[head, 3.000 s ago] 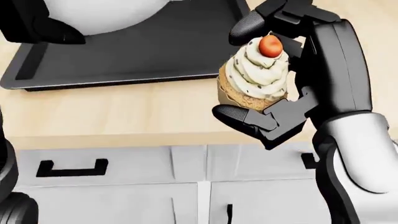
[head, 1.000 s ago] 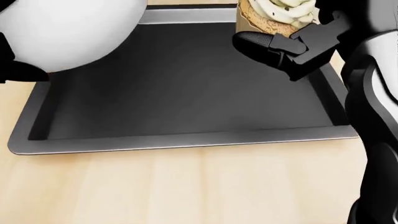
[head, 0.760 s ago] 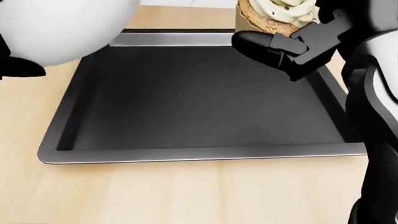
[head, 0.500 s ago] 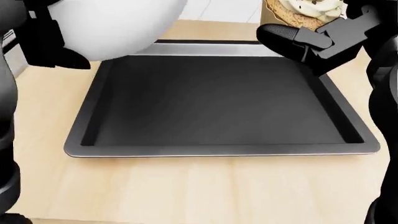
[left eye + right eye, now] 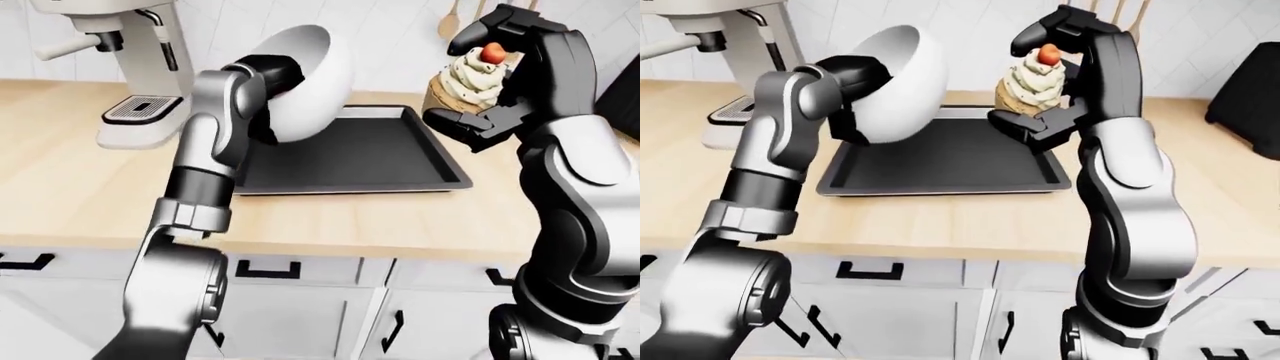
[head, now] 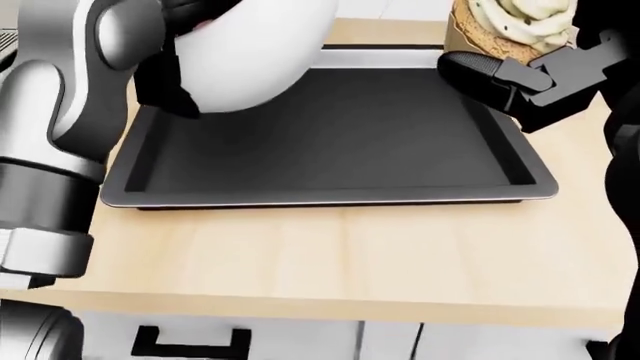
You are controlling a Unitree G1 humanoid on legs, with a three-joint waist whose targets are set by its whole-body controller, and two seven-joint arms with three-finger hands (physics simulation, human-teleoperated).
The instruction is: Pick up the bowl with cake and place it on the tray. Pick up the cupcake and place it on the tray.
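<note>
Cupcake and bowl are both up in the air over the tray, one in each of the robot's hands. The right hand is clenched around the cupcake, one black finger curled over the cherry on top and another finger wedged under the brown base, holding the swirl of speckled white frosting upright above the tray's right-hand edge in the head view. The left hand grasps the white bowl by its rim, its fingers mostly hidden behind the bowl, so I can see the grip but not each finger; the bowl is tipped steeply on its side, its rounded underside facing the cameras, and whether any cake sits inside I cannot tell. It hangs over the tray's upper left part in the head view. The tray itself is a dark, shallow rectangle lying flat on the pale wooden desk. At the left of the left-eye view a white coffee machine stands on the same desk, well apart from the tray, and white drawers with black handles run below the desk's edge.
</note>
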